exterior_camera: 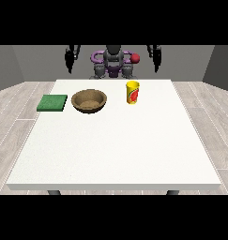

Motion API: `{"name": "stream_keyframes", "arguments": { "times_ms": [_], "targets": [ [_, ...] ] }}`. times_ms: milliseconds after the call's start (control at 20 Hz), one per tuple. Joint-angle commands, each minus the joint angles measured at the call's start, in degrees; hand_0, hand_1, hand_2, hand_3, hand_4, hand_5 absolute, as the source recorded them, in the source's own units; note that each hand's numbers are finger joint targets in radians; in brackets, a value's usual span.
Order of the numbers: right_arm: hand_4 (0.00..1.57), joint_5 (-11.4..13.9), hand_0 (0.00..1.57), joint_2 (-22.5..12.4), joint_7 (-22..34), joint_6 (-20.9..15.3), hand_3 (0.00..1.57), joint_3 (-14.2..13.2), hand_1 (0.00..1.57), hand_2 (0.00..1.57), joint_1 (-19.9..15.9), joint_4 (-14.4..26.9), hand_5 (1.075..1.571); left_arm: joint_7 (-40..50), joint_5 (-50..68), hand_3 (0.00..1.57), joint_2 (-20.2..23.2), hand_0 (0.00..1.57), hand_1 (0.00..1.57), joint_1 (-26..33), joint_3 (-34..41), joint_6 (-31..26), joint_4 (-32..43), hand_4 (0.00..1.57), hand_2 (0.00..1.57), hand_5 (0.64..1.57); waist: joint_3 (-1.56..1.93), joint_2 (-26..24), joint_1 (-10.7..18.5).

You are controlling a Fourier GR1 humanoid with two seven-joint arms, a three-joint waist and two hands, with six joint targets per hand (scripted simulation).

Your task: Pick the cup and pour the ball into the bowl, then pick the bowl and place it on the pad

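The near half of the large white rectangular table (110, 154) lies bare, its front edge running across the lower part of the view, with two dark legs showing beneath it.

Farther back, toward the far edge, three things stand in a row. At the view's left lies the flat green square pad (52, 102), close to the table's left edge. Just beside it, toward the middle, sits the round brown wooden bowl (89, 101), upright, its hollow showing a speckled lighter floor; a narrow strip of white separates it from the pad. To the right of the bowl, apart from it, stands the yellow cup with a red and green mark on its side (133, 92), upright, its open mouth facing up. The ball is not inside the cup but in the air above it.

Beyond the table's far edge stands the dark grey humanoid robot (113, 63), small, with purple rings at its hips and a red ball in the air above the cup, showing beside its hip at the view's right.

Both arms hang high, well apart from everything on the table. The hand at the view's left (69, 60) hangs dark beside the torso, and the hand at the view's right (157, 59) likewise. For both hands, apart or together cannot be told.
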Motion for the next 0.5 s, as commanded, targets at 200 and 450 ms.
{"name": "stream_keyframes", "arguments": {
  "times_ms": [200, 450],
  "targets": [
    [0.00, -0.5, 0.00, -2.6, 5.5, 0.1, 0.00, -1.0, 0.00, 0.00, -0.7, -5.4, 1.569, 5.2, 0.7, 0.00, 2.3, 0.00, 0.00, -1.0, 0.9, -0.4, -5.6, 0.00, 0.00, 1.557, -1.02, -14.1, -0.6],
    [0.00, -12.4, 0.00, -8.3, 7.3, 9.2, 0.00, -9.6, 0.00, 0.00, 2.0, -5.7, 1.569, 13.4, 10.0, 0.00, 0.1, 0.00, 0.00, -5.4, 7.1, 2.0, -11.2, 0.00, 0.00, 1.558, -1.11, -10.4, -1.8]
  ]
}}
